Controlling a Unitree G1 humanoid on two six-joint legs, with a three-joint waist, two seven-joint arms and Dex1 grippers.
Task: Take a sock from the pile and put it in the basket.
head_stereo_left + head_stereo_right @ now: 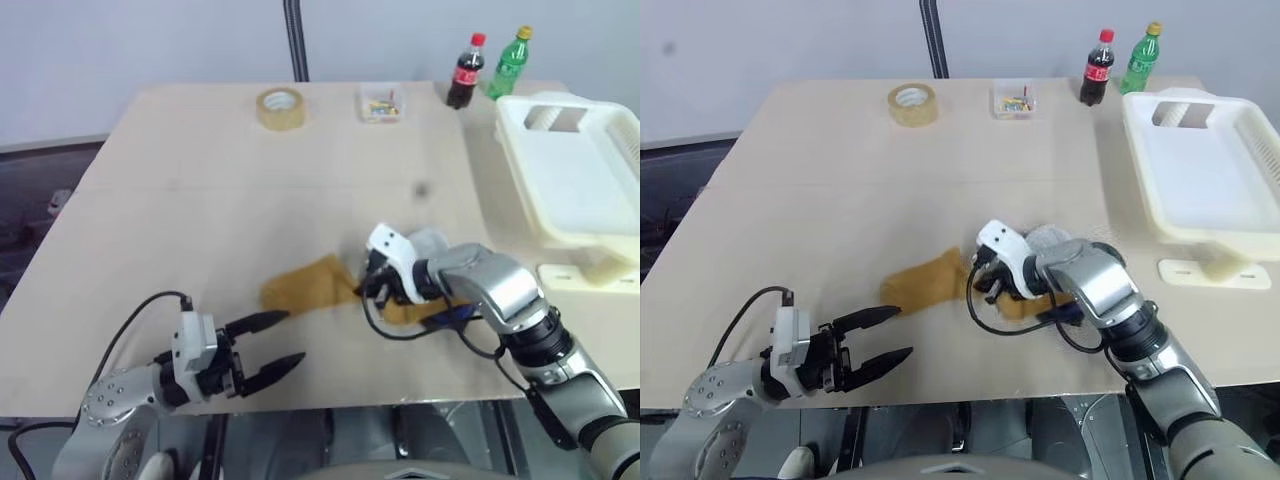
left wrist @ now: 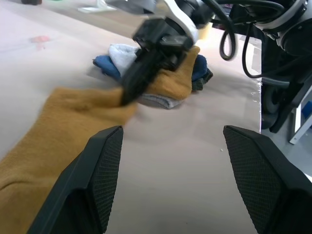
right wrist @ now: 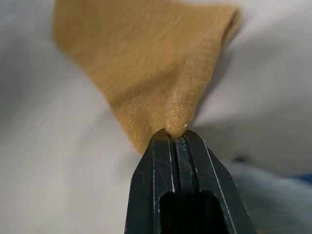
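A mustard-yellow sock lies stretched on the wooden table, left of the pile of grey, blue, dark green and mustard socks. My right gripper is shut on the sock's end nearest the pile. In the right wrist view the knit fabric bunches at the closed tips. My left gripper stays open near the table's front edge, short of the sock and holding nothing. The cream-white basket stands at the far right and nothing lies in the part I see.
At the table's back sit a tape roll, a small clear box, a cola bottle and a green bottle. A cream plastic piece lies in front of the basket.
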